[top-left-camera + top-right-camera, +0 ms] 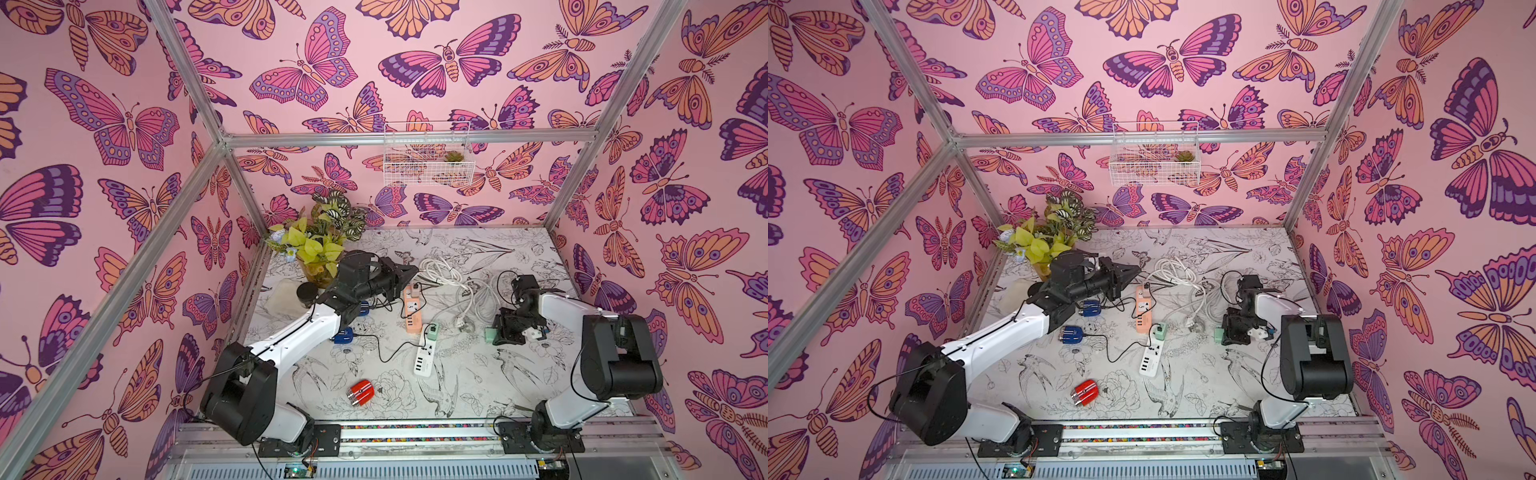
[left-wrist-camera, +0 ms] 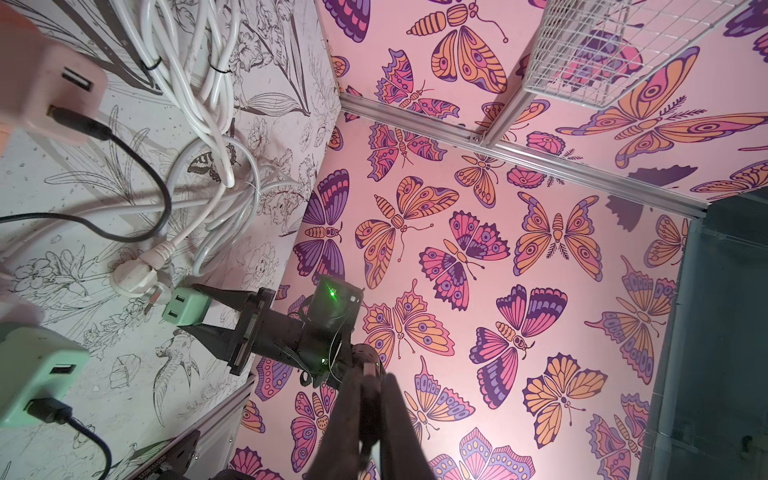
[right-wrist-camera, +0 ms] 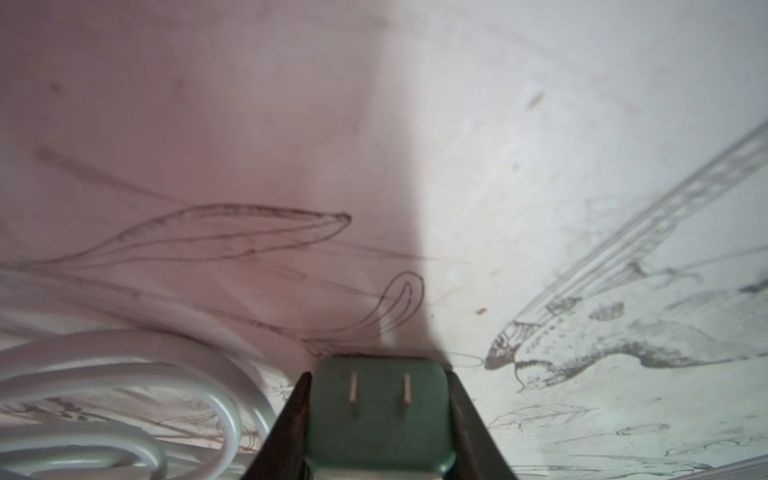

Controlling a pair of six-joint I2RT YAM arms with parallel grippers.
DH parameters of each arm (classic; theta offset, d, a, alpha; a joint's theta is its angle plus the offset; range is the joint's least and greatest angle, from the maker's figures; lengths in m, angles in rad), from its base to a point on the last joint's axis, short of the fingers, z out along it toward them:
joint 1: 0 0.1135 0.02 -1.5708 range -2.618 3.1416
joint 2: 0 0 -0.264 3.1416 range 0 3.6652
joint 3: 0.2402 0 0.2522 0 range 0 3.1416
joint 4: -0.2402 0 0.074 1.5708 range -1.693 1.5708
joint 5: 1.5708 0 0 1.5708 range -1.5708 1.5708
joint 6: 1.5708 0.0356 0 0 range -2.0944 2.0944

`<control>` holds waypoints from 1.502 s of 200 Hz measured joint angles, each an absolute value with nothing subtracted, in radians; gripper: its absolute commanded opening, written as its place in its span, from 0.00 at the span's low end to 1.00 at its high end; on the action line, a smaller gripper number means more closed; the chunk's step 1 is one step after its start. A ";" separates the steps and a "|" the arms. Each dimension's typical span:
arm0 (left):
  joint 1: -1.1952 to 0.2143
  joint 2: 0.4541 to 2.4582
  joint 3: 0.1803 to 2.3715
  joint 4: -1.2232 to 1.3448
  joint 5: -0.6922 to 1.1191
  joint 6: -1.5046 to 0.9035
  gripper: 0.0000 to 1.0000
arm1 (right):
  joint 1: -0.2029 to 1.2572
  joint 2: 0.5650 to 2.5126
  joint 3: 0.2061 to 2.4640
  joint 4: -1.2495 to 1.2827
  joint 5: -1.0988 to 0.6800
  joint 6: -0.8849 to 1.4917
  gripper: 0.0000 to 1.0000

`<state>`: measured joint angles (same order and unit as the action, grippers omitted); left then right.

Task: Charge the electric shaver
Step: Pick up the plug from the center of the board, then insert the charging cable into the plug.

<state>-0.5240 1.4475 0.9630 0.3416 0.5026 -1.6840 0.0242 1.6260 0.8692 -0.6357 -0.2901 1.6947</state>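
A red electric shaver (image 1: 361,390) (image 1: 1084,392) lies near the table's front with no cable on it. My right gripper (image 1: 495,332) (image 3: 378,382) is low over the table's right side. It is shut on a green plug adapter (image 1: 489,336) (image 3: 378,415) whose two prongs face away from the wrist. The left wrist view shows the same adapter (image 2: 185,307) between the black fingers. My left gripper (image 1: 409,272) (image 2: 370,415) is shut on nothing, raised by the far end of the orange power strip (image 1: 413,309).
A white power strip (image 1: 426,353) carries a second green adapter (image 1: 432,331). Two blue shavers (image 1: 343,336) (image 1: 363,309) lie by the left arm with black cables. Coiled white cables (image 1: 453,278) and a white plug (image 1: 459,322) lie behind the right gripper. A potted plant (image 1: 320,237) stands back left.
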 measured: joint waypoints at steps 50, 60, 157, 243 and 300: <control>-0.524 1.448 0.963 0.342 0.490 -1.661 0.00 | 0.038 1.514 0.926 -0.738 -0.272 1.593 0.00; -0.524 1.451 0.963 0.344 0.485 -1.641 0.00 | 0.056 1.455 0.957 -0.758 -0.280 1.577 0.00; -0.537 1.658 0.958 0.628 0.491 -1.549 0.00 | 0.283 1.462 1.165 -0.510 -0.535 1.633 0.00; -0.560 1.657 0.976 0.574 0.443 -1.699 0.00 | 0.283 1.481 0.971 0.189 -0.524 1.687 0.00; -0.562 1.657 1.020 0.579 0.420 -1.745 0.00 | 0.304 1.499 0.876 0.496 -0.430 1.759 0.00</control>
